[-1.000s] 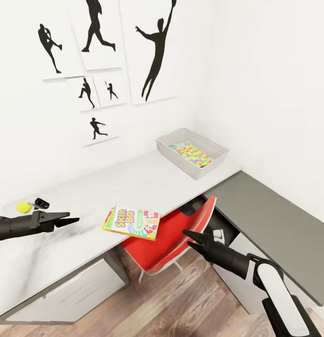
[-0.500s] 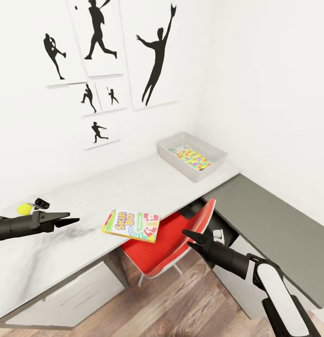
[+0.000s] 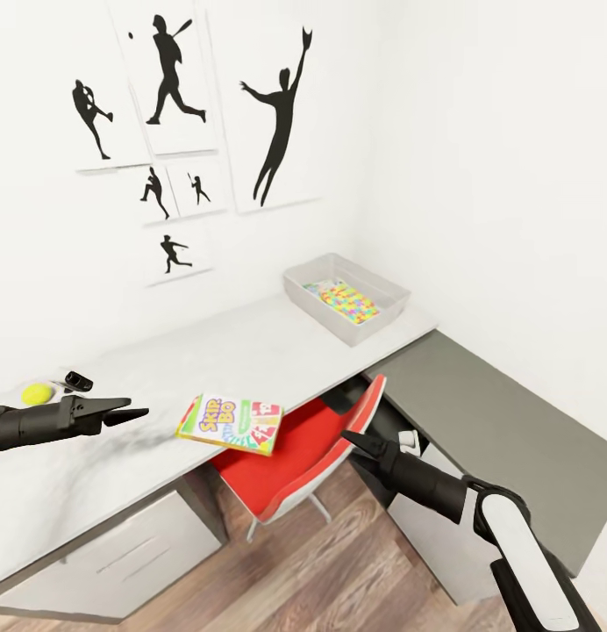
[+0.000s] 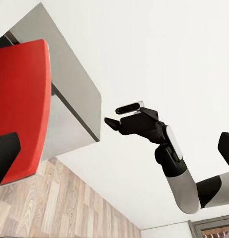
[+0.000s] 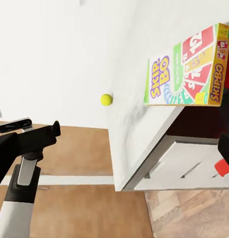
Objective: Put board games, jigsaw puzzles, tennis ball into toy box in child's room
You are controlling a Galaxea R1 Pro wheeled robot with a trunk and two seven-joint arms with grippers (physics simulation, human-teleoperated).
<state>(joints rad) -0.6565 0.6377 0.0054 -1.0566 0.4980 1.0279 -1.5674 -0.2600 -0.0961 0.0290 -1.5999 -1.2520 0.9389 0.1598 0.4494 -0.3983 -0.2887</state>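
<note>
- Head view: the camera has swung a little since a second ago, so the whole scene sits further left; nothing on the table (image 3: 251, 347) has moved. The SKIP-BO box (image 3: 231, 422) overhangs the front edge above a red chair (image 3: 295, 452). The tennis ball (image 3: 36, 394) lies far left; the toy box (image 3: 346, 298) holds a jigsaw puzzle (image 3: 341, 300).
- Left hand (image 3: 135, 411): wide open, empty.
- Right hand (image 3: 351, 443): wide open, empty.
- Right wrist view: box (image 5: 189, 69), ball (image 5: 106, 99).

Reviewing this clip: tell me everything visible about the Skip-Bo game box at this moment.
The Skip-Bo box is a thin flat rectangular carton, printed green, yellow and red, with purple and yellow "SKIP-BO" lettering and numbered card pictures. It lies face up and closed on the pale desk, skewed at the front edge, one end overhanging above the red chair. Neither gripper touches it; the tennis ball lies apart.
</note>
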